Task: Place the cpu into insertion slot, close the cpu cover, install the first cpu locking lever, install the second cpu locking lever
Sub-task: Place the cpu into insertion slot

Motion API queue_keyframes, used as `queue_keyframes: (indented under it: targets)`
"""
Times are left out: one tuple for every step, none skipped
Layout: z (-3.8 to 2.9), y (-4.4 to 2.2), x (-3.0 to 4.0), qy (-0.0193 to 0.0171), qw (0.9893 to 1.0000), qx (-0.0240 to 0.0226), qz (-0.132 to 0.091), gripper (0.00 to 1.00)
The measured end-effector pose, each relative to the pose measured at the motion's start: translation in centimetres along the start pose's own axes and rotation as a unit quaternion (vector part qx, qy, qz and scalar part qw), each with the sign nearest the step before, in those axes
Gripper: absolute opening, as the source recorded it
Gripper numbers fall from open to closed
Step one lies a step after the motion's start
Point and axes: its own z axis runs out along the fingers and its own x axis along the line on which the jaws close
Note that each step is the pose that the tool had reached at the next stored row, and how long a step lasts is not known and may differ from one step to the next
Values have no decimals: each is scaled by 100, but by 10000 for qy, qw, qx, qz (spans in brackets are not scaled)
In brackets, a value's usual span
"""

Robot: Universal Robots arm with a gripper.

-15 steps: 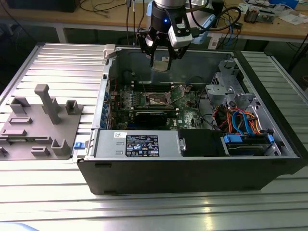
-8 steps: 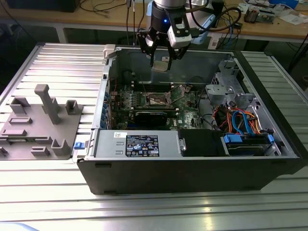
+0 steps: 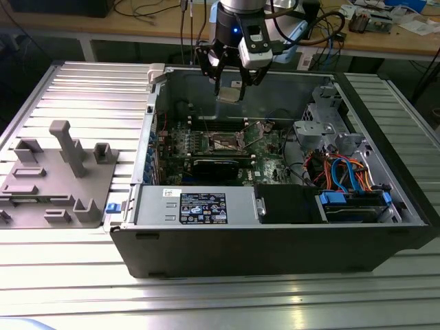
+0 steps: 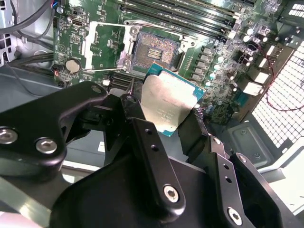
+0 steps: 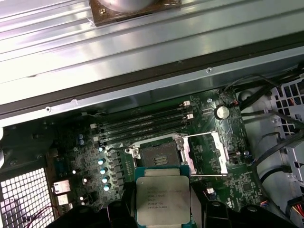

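Hanging in the upper middle of the exterior view, the arm's jaws were clamped on the cpu point(image 3: 229, 94), holding it in the air over the rear part of the open computer case point(image 3: 275, 240) and well clear of the green motherboard point(image 3: 269, 148) below. In the second wrist view the black fingers point(image 4: 142, 137) pressed against two opposite edges of the chip, whose dull silver top and thin green rim faced the camera. The insertion slot point(image 5: 160, 156) lay bare on the board, its brownish contact field exposed inside a grey metal rim, apart from the chip and with nothing seated in it. The cpu cover point(image 5: 207, 153) was swung open just beside the slot, its square window showing the board beneath, and a thin metal locking lever point(image 5: 206, 176) ran along its edge, released. Dark memory slots point(image 5: 142, 126) lay in a row near the socket, and a round coin cell battery point(image 5: 221, 112) sat on the board beyond the cover. In the exterior view a long black card point(image 3: 216, 167) stood near the middle of the frame, a labelled power supply point(image 3: 199, 206) lay toward the lower middle, and blue and orange cables point(image 3: 344, 172) crowded the case at the right. A grey moulded fixture point(image 3: 62, 179) rested at the left of the frame on the ribbed metal desk point(image 3: 69, 295)
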Motion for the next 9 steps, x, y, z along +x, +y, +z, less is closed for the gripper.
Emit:
queue_keyframes:
  targets:
    - [1, 0, 0, -1, 10000, 0, 11, 55]
    - [1, 0, 0, -1, 10000, 0, 22, 55]
    - [2, 0, 0, -3, 10000, -1, 43, 55]
    - [2, 0, 0, -4, 10000, -1, 61, 55]
    - [3, 0, 0, -5, 10000, -1, 72, 55]
    - [3, 0, 0, -5, 10000, -1, 82, 55]
    - [4, 0, 0, -6, 9999, -2, 102, 55]
    - [4, 0, 0, -7, 9999, -2, 113, 55]
    - [5, 0, 0, -8, 9999, -3, 125, 55]
